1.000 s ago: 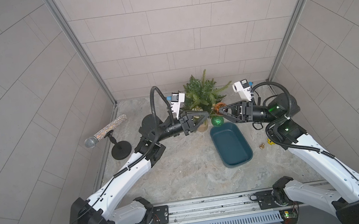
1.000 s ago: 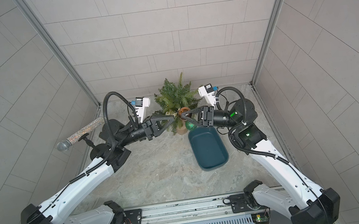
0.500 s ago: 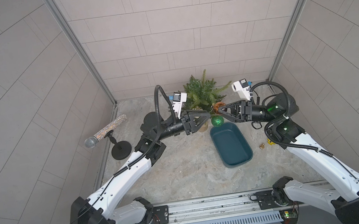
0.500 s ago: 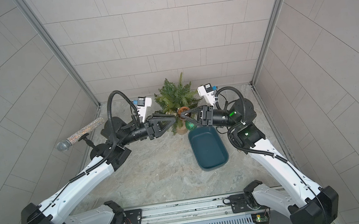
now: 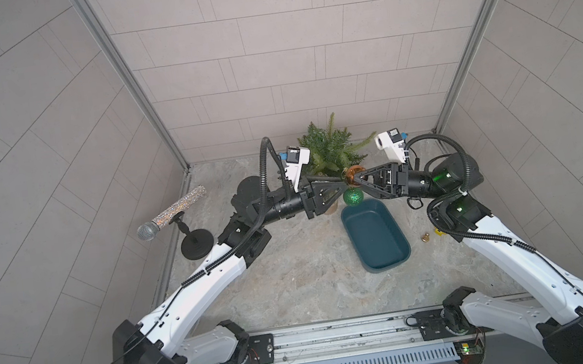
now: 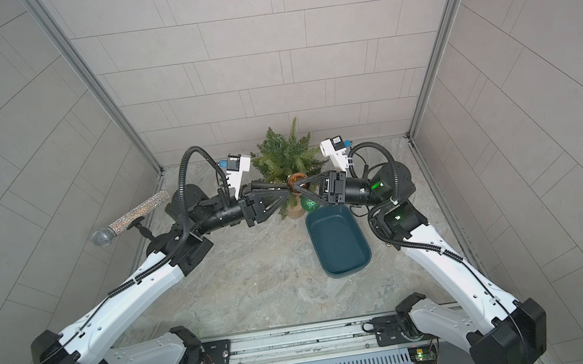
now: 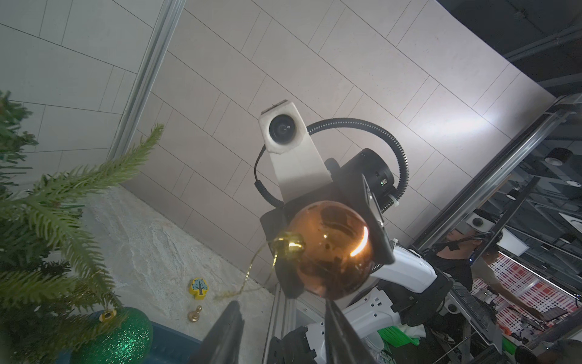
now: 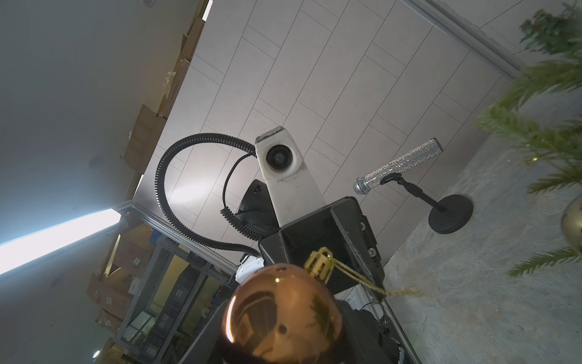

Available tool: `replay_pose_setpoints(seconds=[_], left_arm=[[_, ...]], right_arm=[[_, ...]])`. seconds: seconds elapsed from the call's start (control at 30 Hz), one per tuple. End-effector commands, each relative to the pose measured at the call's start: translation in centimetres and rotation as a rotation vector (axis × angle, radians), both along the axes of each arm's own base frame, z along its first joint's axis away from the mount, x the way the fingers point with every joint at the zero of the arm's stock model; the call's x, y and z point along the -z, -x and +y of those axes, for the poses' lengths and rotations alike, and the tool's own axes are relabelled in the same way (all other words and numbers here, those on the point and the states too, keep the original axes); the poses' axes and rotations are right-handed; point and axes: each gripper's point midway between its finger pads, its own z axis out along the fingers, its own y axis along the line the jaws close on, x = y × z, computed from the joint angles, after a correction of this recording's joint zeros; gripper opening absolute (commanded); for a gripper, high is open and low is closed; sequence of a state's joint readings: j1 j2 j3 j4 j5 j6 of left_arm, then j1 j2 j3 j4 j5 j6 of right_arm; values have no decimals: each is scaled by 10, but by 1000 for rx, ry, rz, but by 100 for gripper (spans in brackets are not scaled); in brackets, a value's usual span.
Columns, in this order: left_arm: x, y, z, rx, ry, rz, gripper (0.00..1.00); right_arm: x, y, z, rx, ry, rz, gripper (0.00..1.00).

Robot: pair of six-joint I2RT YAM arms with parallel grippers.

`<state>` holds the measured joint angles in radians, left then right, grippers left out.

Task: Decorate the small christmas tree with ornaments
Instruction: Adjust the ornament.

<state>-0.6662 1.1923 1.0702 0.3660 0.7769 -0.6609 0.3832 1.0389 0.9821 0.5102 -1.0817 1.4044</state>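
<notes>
1. Currently your right tool is clamped on the shiny copper-bronze ball ornament. One finger sits on each side of the ball, holding it in the air in front of the small green artificial fir tree.
2. Your left tool faces the right one tip to tip, just beside the ball. In the left wrist view its two fingers stand apart with nothing pinched between them.
3. The ornament's gold cap points toward the tree. Its thin gold string droops from the cap and ends right by one left fingertip; you cannot tell whether they touch.
4. The tree stands upright on its short tan cylinder base at the back of the grey marbled surface, between both arms.
5. A glittery green ball ornament sits under a low branch with its cap right at the branch tip. It is beside the far end of the dark teal oblong plastic tray.
6. A pale gold ball ornament shows among the lower branches in the right wrist view, cut off by the frame edge.
7. A tiny brass bell-like piece and a flat yellow piece lie close together on the surface to the right of the tray.
8. A glittery silver microphone on a black stand stands at the surface's left edge.
</notes>
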Motion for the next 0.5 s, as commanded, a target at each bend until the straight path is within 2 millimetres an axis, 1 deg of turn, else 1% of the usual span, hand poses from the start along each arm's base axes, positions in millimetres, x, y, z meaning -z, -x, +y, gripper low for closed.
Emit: replay_pose_setpoints(seconds=[0.0, 0.07, 0.17, 0.2, 0.3, 0.4, 0.47], left_arm=[[-12, -2, -2, -14, 2, -53, 39], [-14, -3, -2, -16, 5, -57, 35], [-18, -4, -2, -21, 10, -63, 35], [-19, -3, -3, -18, 10, -64, 33], [-22, -3, -2, -24, 16, -71, 26], [-24, -3, -1, -29, 17, -79, 12], [-24, -2, 1, -34, 11, -80, 7]], right_arm=[[-12, 11, -3, -24, -27, -36, 47], [-12, 14, -3, -29, -28, -40, 47], [-13, 16, -4, -31, -29, -43, 47], [-13, 16, -4, -32, -28, -43, 47], [-12, 17, -5, -31, -30, -42, 47], [-11, 17, -4, -34, -29, -40, 47], [-13, 17, -5, -33, -30, -44, 47]])
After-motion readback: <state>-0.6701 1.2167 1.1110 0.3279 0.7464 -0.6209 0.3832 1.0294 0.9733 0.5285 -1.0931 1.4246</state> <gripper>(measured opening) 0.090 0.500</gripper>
